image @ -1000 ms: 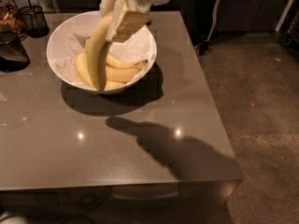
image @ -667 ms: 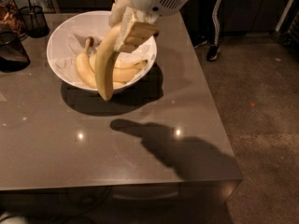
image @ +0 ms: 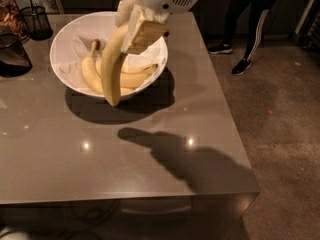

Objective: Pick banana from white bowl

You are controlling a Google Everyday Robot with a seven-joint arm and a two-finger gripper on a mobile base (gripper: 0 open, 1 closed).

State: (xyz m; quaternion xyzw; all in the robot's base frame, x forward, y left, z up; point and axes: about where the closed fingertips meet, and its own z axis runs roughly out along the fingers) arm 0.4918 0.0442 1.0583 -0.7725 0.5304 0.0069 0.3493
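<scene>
My gripper point(image: 135, 31) is shut on the long curved yellow banana point(image: 111, 69) and holds it by its upper end, hanging down above the front of the white bowl point(image: 65, 36). The banana's lower tip reaches past the bowl's near rim. The bowl stands at the back left of the grey table point(image: 150, 149), lined with crumpled white paper. Shorter, paler bananas point(image: 131, 78) lie inside it, one with a brown stem point(image: 94, 45).
Dark glass containers point(image: 12, 54) and a black mesh cup point(image: 36, 21) stand at the table's far left edge. A person's legs point(image: 245, 29) are on the floor beyond the table's right side. The arm's shadow falls on the table's front right.
The gripper has shifted the long banana slightly forward; it hung over the other bananas before and now hangs above the bowl's front rim.
</scene>
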